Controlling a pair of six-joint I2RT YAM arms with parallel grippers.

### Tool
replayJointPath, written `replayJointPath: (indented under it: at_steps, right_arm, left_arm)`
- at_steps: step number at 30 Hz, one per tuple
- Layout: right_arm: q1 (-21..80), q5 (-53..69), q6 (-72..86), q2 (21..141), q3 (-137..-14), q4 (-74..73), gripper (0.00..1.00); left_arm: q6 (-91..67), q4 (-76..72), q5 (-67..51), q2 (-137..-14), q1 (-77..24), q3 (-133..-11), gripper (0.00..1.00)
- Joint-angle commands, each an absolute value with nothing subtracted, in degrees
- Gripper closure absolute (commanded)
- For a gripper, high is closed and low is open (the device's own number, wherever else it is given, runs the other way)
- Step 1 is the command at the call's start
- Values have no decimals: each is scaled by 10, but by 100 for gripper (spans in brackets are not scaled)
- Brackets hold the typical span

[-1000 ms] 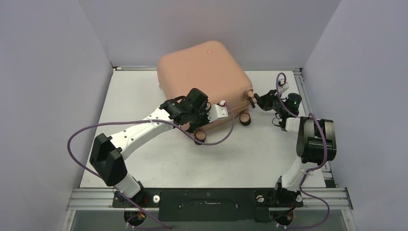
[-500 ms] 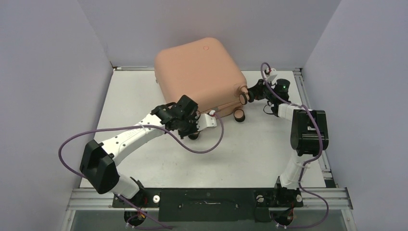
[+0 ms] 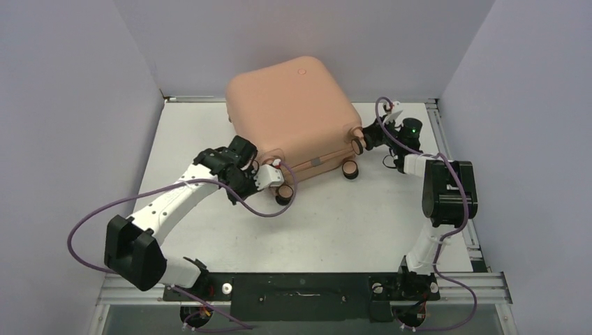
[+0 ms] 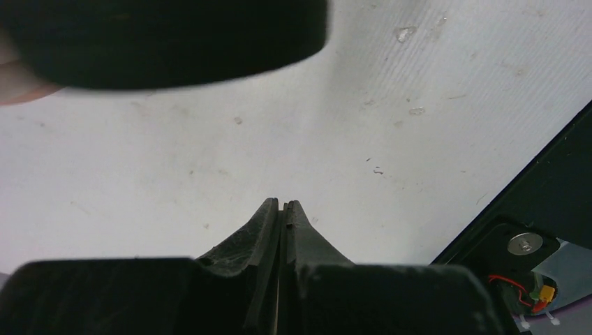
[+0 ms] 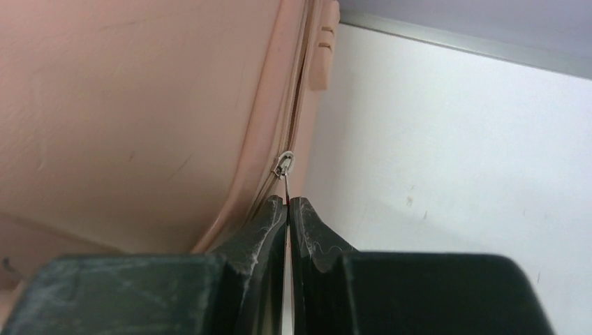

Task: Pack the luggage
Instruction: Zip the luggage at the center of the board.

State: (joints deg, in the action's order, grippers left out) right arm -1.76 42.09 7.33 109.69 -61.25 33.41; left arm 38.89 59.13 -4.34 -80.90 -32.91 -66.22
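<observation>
Your left arm (image 3: pixel 174 199) stretches forward and inward, with its wrist low at the near left corner of the luggage (image 3: pixel 286 105). Your left jaws are pressed together and hold nothing. They point over the bare surface (image 4: pixel 419 139), and a wheel (image 4: pixel 160 35) shows as a blur just beyond their tips.

Your right arm (image 3: pixel 447 199) is folded at the elbow, its forearm reaching inward to the luggage's right corner. Your right jaws are pressed together too, pinching the zipper pull (image 5: pixel 284 166). The pink shell is on their left and white surface on their right.

The luggage lies lid up between the two pairs of jaws.
</observation>
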Motion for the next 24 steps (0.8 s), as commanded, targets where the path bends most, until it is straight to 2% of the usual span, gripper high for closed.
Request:
replayJointPath:
  at_steps: [1, 4, 12, 18, 21, 24]
  right_arm:
    - [-16, 485, 77, 995, -538, 410, 95]
    - [-4, 498, 75, 953, -494, 417, 95]
    - [114, 496, 57, 878, -442, 386, 95]
    - [152, 494, 97, 890, -433, 409, 95]
    - [158, 489, 111, 893, -418, 418, 95]
    - [157, 470, 100, 895, -413, 404, 95]
  left_arm:
    - [400, 621, -107, -749, -264, -728, 100]
    - [385, 591, -111, -724, -215, -747, 100]
    - [314, 470, -90, -704, -109, -786, 100]
    - [323, 555, -233, -728, -136, -858, 100]
    - [346, 607, -238, -738, -203, -862, 100]
    - [366, 627, -252, -742, -219, -836, 100]
